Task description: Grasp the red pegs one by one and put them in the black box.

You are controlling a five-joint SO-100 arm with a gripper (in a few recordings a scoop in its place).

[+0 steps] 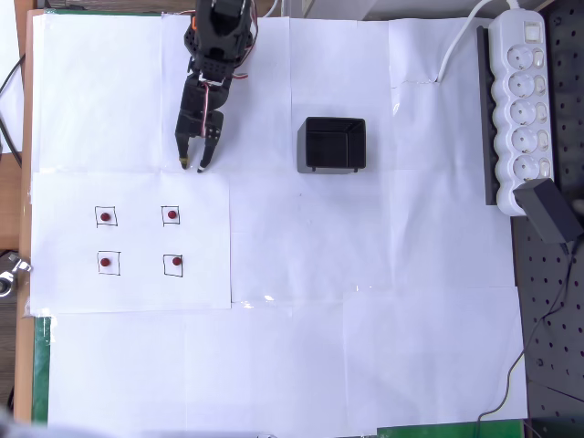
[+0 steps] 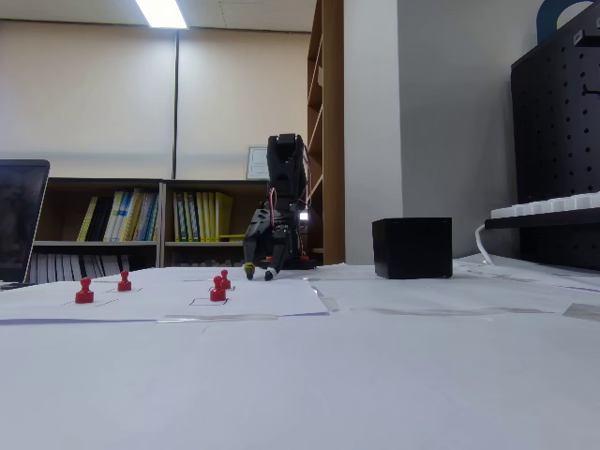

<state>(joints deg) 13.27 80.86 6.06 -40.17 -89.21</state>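
White paper table (image 1: 365,347); four red pegs (image 1: 172,215) near hand (image 1: 193,165); black box (image 1: 333,144) apart

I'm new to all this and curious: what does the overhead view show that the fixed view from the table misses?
Overhead alone: the inside of the box with no peg in it and the power strip's sockets. Fixed view alone: the pegs' upright shape, the bookshelves and a ceiling light. Both: four pegs on paper, the box and the gripper low near the table.
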